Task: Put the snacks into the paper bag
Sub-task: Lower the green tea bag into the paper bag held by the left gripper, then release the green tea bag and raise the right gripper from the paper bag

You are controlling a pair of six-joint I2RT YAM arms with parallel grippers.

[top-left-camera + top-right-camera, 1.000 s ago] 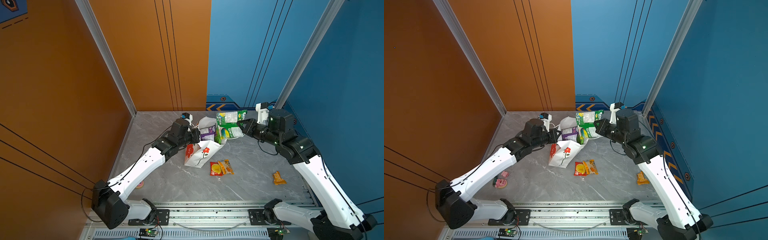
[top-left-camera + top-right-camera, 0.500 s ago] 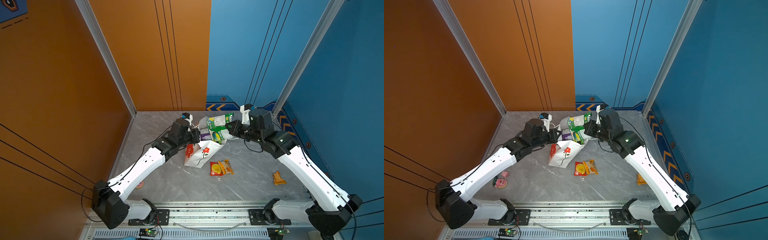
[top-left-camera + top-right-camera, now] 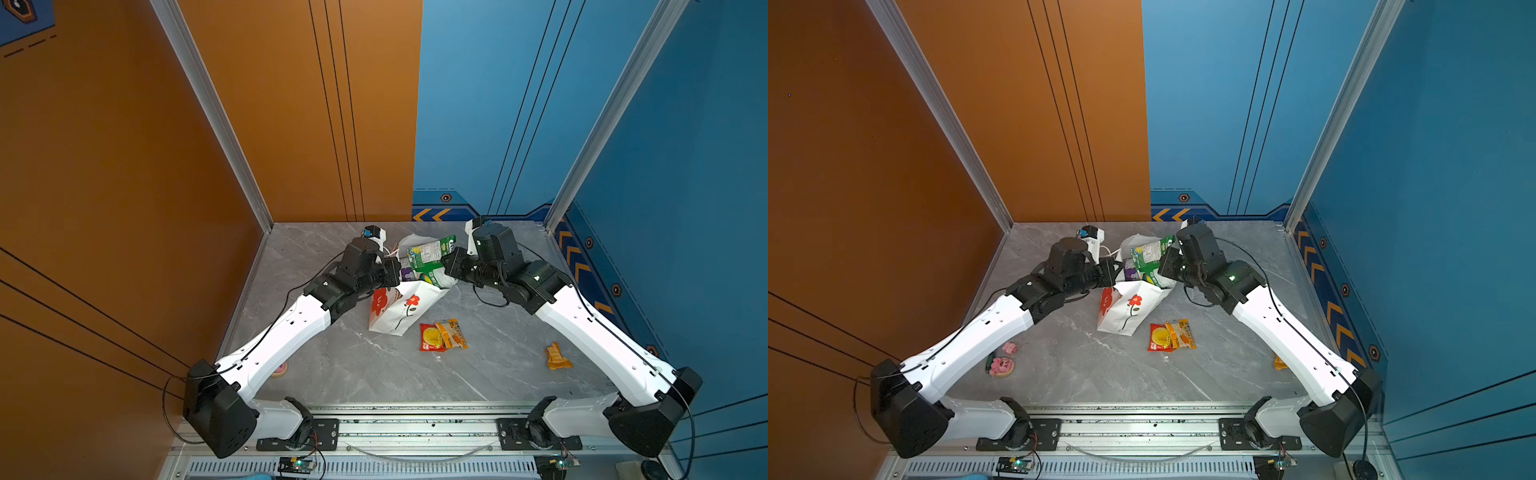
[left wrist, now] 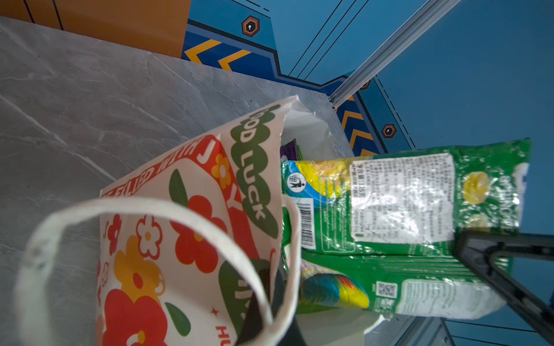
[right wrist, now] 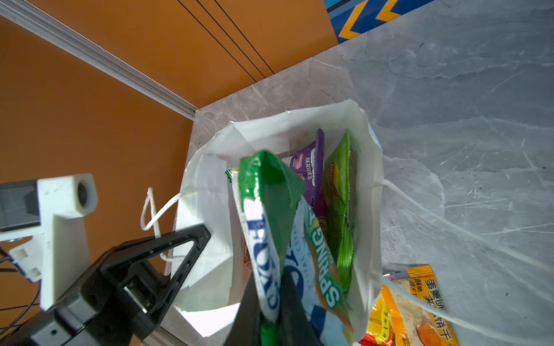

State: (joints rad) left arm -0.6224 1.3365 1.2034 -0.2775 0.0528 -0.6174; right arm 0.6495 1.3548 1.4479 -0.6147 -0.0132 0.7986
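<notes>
Right wrist view looks down into the mouth of the paper bag (image 5: pixel 207 191), in the middle of the frame. Inside it stand a purple packet (image 5: pixel 313 167) and a bright green packet (image 5: pixel 341 215). At the lower centre the right tool (image 5: pixel 269 296) is closed on one end of a green packet with white letters (image 5: pixel 263 191). Its other end points into the mouth, but most of it is outside, so I judge it only half way in.

The left tool (image 3: pixel 393 271) is closed as well: it pinches the edge of the bag beside a cord handle (image 4: pixel 150 205) and, I think, holds the mouth open. In both top views the bag is at the centre of the frame, on the far half of the grey surface (image 3: pixel 332 374); if it stands upright or leans, I cannot tell.

Three snacks lie on the surface. A red packet with a yellow circle (image 3: pixel 432 337) is just below and right of the bag, an orange-yellow packet (image 3: pixel 455 332) touches it, and a small orange packet (image 3: pixel 557 356) is well apart, at the lower right. To my judgement about half of the task is done: two packets are inside, one is at the mouth, three remain.
</notes>
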